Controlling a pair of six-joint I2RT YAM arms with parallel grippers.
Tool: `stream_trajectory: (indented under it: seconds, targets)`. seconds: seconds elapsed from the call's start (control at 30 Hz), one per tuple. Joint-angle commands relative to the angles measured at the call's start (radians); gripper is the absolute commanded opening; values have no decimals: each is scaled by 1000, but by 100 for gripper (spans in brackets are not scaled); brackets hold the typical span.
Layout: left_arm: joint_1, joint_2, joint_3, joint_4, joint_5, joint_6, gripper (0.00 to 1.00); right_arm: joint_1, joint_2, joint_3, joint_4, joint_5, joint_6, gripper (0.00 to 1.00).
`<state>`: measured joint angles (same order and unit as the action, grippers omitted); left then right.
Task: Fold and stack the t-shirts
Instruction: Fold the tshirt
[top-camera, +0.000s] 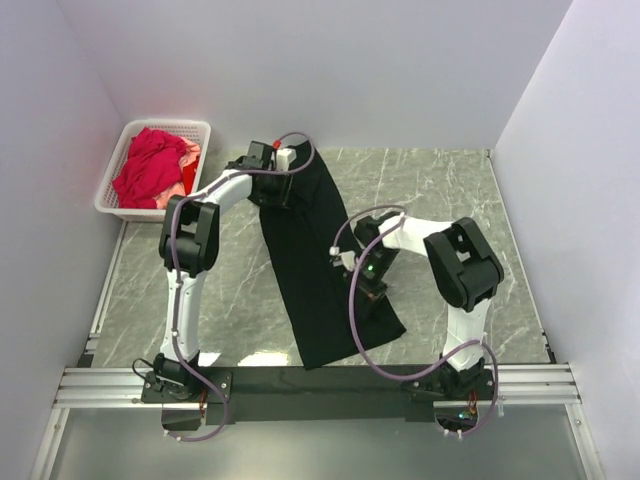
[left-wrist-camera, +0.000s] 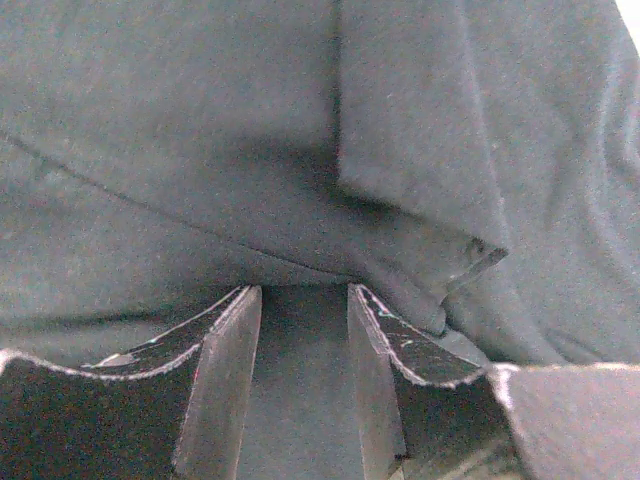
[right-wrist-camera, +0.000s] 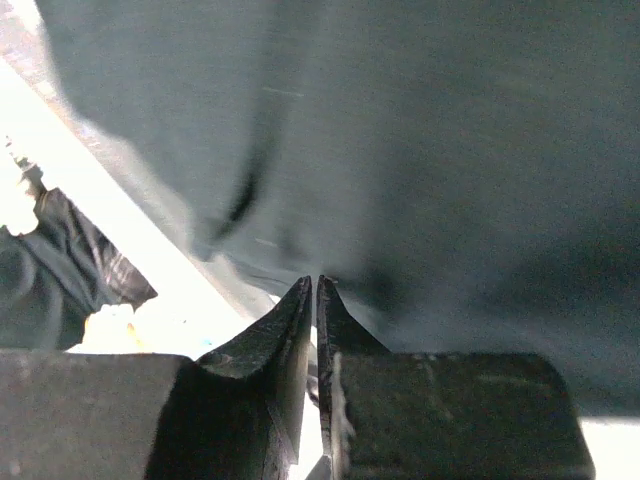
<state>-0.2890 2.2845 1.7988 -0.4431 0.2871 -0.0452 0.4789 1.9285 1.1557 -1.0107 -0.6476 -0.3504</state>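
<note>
The black t-shirt (top-camera: 310, 270) lies as a long, narrow strip running from the table's back middle toward the front edge. My left gripper (top-camera: 280, 185) is down on its far end. In the left wrist view its jaws (left-wrist-camera: 303, 290) stand apart, with flat black cloth (left-wrist-camera: 200, 150) showing between them and a fold lying off the right fingertip. My right gripper (top-camera: 368, 292) is at the strip's right edge near the front. There its jaws (right-wrist-camera: 315, 280) are pressed together just over the black cloth (right-wrist-camera: 450, 150). A crimson t-shirt (top-camera: 150, 165) lies crumpled over a salmon pink one (top-camera: 188, 182).
The white lattice basket (top-camera: 165, 123) holding the red and pink shirts stands at the back left corner. The marble table (top-camera: 430, 190) is enclosed by white walls at the back and on both sides. The arms' mounting rail (top-camera: 300, 380) runs along the front edge.
</note>
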Motion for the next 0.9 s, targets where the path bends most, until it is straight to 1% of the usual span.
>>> stream_trajectory:
  seconds: [0.0, 0.07, 0.1, 0.17, 0.2, 0.23, 0.27, 0.33, 0.4, 0.43, 0.53, 0.6, 0.67, 0.7, 0.73, 0.83, 0.87]
  targets:
    - [-30, 53, 69, -62, 24, 5, 47, 58, -3, -14, -17, -112, 19, 13]
    - [-30, 44, 73, -55, 50, 8, 48, 59, 10, 1, -38, -148, 10, 13]
    - [-30, 35, 65, -49, 56, 13, 50, 55, 4, 9, -40, -136, 5, 14]
    - [-22, -9, 47, -36, 76, 34, 52, 43, -58, 24, -23, -110, 11, 14]
    - [-21, -31, 18, -23, 78, 34, 54, 29, -83, 30, -19, -80, 14, 15]
    - [-13, -74, 5, -14, 92, 79, 55, 26, -130, 38, -11, -58, 17, 15]
    - [-13, -95, -7, -13, 110, 90, 55, 24, -149, 44, 15, -26, 24, 15]
    - [-13, -164, -51, 13, 100, 90, 56, 26, -177, 41, 56, 75, 50, 15]
    - [-13, -212, -82, 21, 87, 88, 56, 29, -160, 35, 106, 132, 59, 15]
    - [-13, -221, -88, 29, 75, 81, 56, 38, -119, 36, 116, 193, 60, 14]
    - [-10, -224, -87, 44, 31, 74, 56, 50, -31, 48, 159, 239, 80, 12]
    - [-6, -203, -60, 41, -3, 65, 55, 58, 9, 53, 173, 229, 93, 10]
    - [7, -188, -24, 29, 7, 53, 55, 79, 52, 49, 173, 198, 102, 9]
    - [10, -175, -13, 26, 11, 53, 56, 87, 59, 42, 173, 183, 105, 9]
    - [17, -171, -7, 30, 9, 18, 56, 96, 64, 36, 173, 165, 106, 9]
    - [25, -151, 16, 37, 11, 7, 56, 148, 66, 10, 162, 94, 106, 9]
    - [27, -145, 26, 37, 6, 5, 56, 173, 66, 10, 149, 45, 103, 8]
